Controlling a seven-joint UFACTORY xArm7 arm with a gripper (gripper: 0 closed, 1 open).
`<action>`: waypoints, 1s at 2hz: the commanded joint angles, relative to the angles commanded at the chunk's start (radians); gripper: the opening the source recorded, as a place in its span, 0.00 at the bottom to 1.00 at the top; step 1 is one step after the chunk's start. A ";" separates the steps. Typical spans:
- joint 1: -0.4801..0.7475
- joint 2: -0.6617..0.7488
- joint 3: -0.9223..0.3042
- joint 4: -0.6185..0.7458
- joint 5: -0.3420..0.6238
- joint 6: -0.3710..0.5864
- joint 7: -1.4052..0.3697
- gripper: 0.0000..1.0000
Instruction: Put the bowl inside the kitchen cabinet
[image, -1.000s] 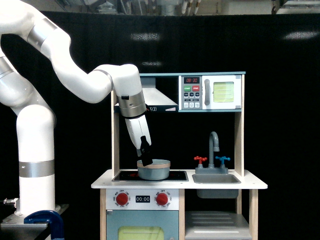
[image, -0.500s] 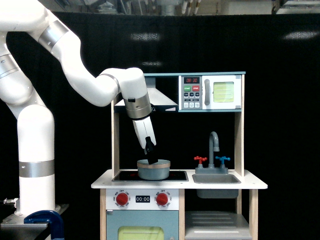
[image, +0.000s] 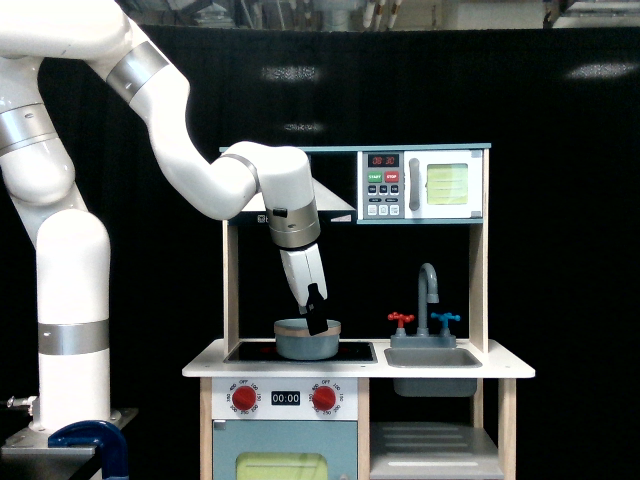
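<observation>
At the frame's centre the bowl (image: 307, 342) is seen on the worktop (image: 358, 367), over the black hob (image: 300, 351). Its contents are hidden. The gripper (image: 316, 322) is lowered at its rim; whether the fingers are closed cannot be told. The kitchen cabinet (image: 432, 440) is at lower right, its shelf bare.

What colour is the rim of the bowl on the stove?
Light tan, above a grey-blue wall on the bowl; it shows in the exterior view.

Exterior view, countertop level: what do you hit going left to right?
Arm's white base column → stovetop → bowl, with the claw at its rim → red tap handle → faucet → blue tap handle.
</observation>
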 joint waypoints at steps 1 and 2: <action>0.105 0.021 -0.023 -0.014 0.162 -0.076 -0.136 1.00; 0.115 0.094 -0.013 0.056 0.123 -0.037 -0.142 1.00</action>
